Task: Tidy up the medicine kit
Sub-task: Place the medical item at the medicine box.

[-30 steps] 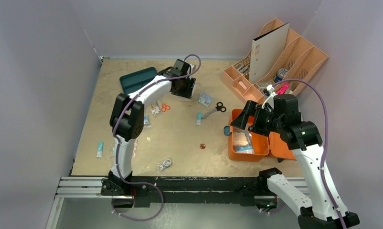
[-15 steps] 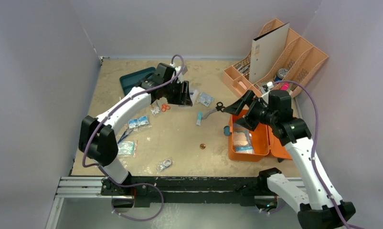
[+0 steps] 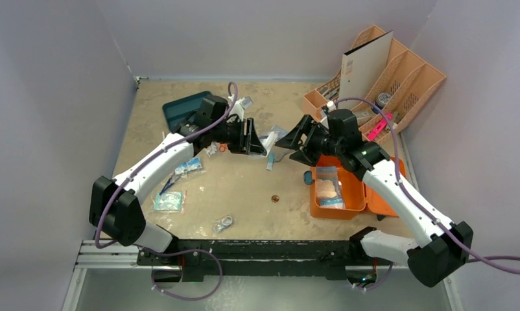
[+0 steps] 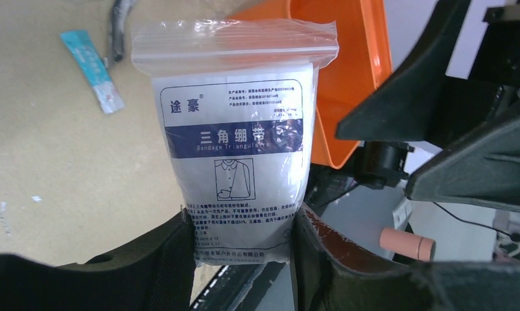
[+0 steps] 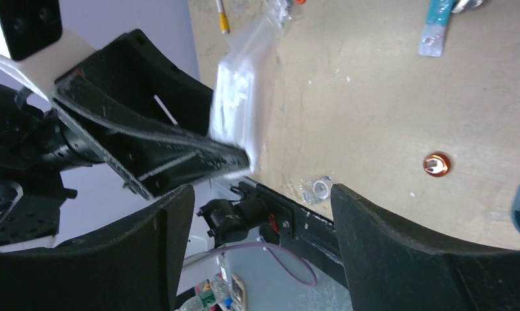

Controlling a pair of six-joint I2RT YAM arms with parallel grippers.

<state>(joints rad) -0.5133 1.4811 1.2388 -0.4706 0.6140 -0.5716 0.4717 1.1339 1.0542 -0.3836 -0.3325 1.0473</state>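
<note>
The orange medicine kit lies open at the right front, with packets inside; it also shows in the left wrist view. My left gripper is shut on a clear zip bag holding a white triangular bandage, held above the table's middle. The bag also shows in the top view and the right wrist view. My right gripper is open and empty, facing the left gripper, just right of the bag.
A peach desk organizer stands back right, a dark teal tray back left. Loose items on the table: black scissors, teal sachet, small orange scissors, a copper coin, a blue cap, several packets at left.
My left gripper has carried the bandage bag right and forward toward the middle. My right gripper has swung left from over the kit to face it.
</note>
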